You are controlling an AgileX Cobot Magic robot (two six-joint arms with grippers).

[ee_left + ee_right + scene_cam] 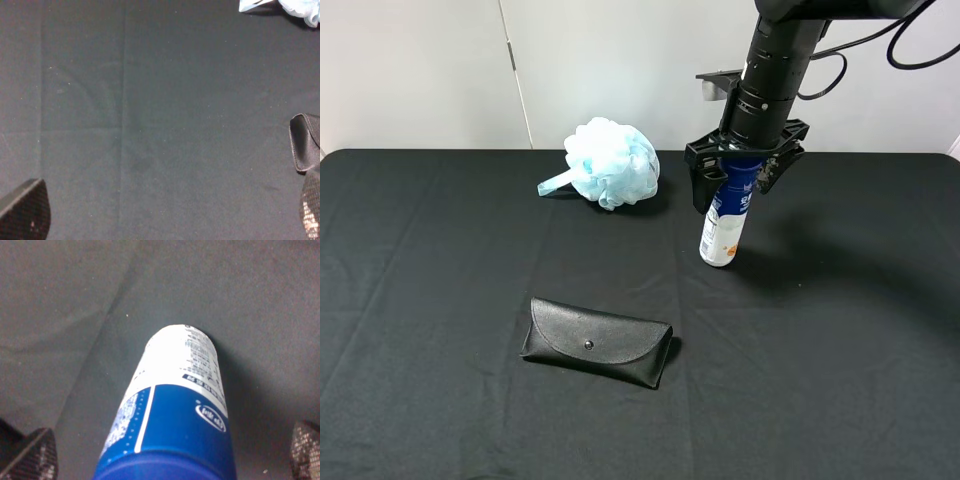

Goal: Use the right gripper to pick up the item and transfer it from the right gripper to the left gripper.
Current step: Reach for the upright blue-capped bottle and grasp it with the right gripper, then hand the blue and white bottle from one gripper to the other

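A white bottle (725,225) with a blue cap stands upright on the black desk (440,250), beside a pale blue bath pouf (612,162) and beyond a black glasses case (597,342), its top between the wide-spread fingers of the right tool (735,188), while the left tool (167,215), likewise spread wide, hangs over the desk near the case.

Robot lab test bench, by the look of it: table (440,300) draped in black cloth, plain white panel wall (420,70) behind, black ribbed arm (772,70) with loose cables overhead. Props are assorted household bits (bath pouf (612,162), glasses case (597,341)).
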